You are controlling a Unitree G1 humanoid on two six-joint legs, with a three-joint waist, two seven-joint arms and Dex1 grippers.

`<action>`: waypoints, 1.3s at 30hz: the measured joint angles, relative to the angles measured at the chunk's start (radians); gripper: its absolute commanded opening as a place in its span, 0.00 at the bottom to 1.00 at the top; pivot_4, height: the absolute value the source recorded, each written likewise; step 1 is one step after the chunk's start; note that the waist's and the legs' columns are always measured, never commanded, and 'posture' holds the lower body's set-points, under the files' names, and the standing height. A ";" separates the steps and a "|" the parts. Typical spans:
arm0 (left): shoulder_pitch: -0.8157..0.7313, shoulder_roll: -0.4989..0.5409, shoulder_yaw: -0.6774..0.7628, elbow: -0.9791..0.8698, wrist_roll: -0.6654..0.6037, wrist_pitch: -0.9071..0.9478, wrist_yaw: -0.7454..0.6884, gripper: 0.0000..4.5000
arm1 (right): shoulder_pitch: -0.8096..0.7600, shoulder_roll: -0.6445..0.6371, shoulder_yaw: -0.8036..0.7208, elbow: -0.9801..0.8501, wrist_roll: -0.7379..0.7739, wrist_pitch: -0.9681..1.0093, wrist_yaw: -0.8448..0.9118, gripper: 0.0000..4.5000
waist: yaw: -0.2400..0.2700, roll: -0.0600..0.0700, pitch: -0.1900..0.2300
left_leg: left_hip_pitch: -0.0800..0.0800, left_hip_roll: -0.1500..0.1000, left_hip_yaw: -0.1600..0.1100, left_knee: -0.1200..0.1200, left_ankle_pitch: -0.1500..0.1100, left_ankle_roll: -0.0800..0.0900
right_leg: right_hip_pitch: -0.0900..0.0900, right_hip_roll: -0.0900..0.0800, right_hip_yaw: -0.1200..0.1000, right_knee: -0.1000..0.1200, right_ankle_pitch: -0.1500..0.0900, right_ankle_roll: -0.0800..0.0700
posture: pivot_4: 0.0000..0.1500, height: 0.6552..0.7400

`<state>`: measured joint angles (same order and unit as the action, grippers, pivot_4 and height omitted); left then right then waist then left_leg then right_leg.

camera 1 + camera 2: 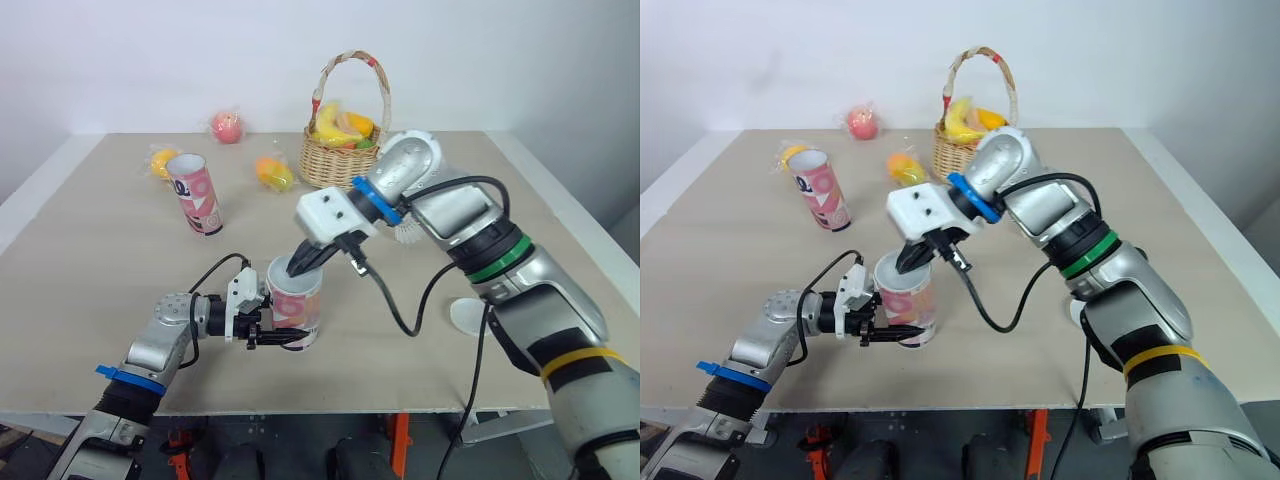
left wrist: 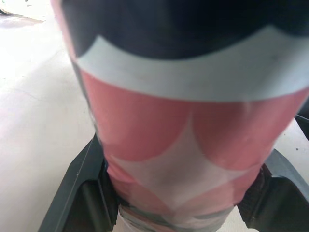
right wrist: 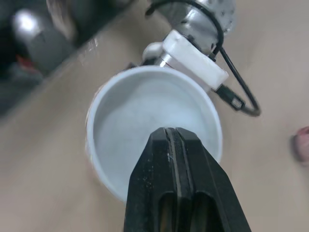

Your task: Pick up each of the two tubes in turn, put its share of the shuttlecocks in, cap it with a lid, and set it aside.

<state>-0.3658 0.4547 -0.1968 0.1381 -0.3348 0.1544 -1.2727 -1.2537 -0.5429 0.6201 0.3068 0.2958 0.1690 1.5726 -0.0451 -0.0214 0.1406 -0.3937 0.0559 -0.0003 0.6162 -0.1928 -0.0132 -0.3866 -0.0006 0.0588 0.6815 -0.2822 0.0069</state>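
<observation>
A pink-patterned tube stands upright near the table's front edge, its mouth open. My left gripper is shut on its lower part, and in the left wrist view the tube sits between both black fingers. My right gripper hangs right at the tube's mouth with its fingers pressed shut and nothing visible between them. From the right wrist, the fingertips hover over the white inside of the tube. A second tube stands at the back left. A white lid lies flat to the right.
A wicker basket of fruit stands at the back centre. Loose fruits lie at the back left: a peach, an orange and a yellow-and-orange fruit. A small white object lies behind my right arm. Black cables hang from both wrists.
</observation>
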 measured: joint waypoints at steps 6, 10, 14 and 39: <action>-0.008 -0.007 -0.022 -0.013 -0.001 -0.022 -0.021 0.60 | 0.025 -0.172 -0.117 0.011 0.119 0.115 0.001 0.56 | 0.015 0.001 0.002 | -0.012 -0.008 -0.004 0.002 -0.008 0.010 | -0.006 -0.002 0.001 -0.001 -0.002 0.006 | 1.00 1.00; -0.015 -0.012 -0.027 -0.013 -0.001 -0.026 -0.028 0.60 | 0.109 -0.278 -0.264 -0.047 0.168 0.215 -0.002 0.93 | 0.023 0.004 0.005 | -0.012 -0.009 -0.004 0.002 -0.010 0.011 | -0.005 -0.003 0.002 -0.002 -0.004 0.007 | 1.00 1.00; -0.021 -0.027 -0.036 -0.017 0.006 -0.036 -0.021 0.60 | 0.365 -0.383 -0.386 -0.252 0.202 0.319 -0.042 0.98 | 0.029 0.004 0.006 | -0.013 -0.010 -0.007 0.003 -0.011 0.010 | -0.004 -0.003 -0.001 -0.002 -0.007 0.011 | 1.00 1.00; 0.101 0.223 0.061 -0.191 -0.086 0.058 -0.113 1.00 | 0.882 -0.217 -0.405 -0.637 0.185 0.424 -0.398 1.00 | 0.021 -0.004 0.038 | -0.022 -0.009 -0.005 0.007 -0.012 0.006 | -0.013 -0.002 0.002 -0.001 -0.009 0.018 | 1.00 1.00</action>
<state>-0.2645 0.6776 -0.1363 -0.0533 -0.4206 0.2123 -1.3853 -0.3720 -0.7602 0.2152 -0.3297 0.4812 0.5925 1.1747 -0.0239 -0.0255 0.1788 -0.4157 0.0473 -0.0053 0.6235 -0.2053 -0.0069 -0.3996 -0.0025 0.0609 0.6802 -0.2909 0.0244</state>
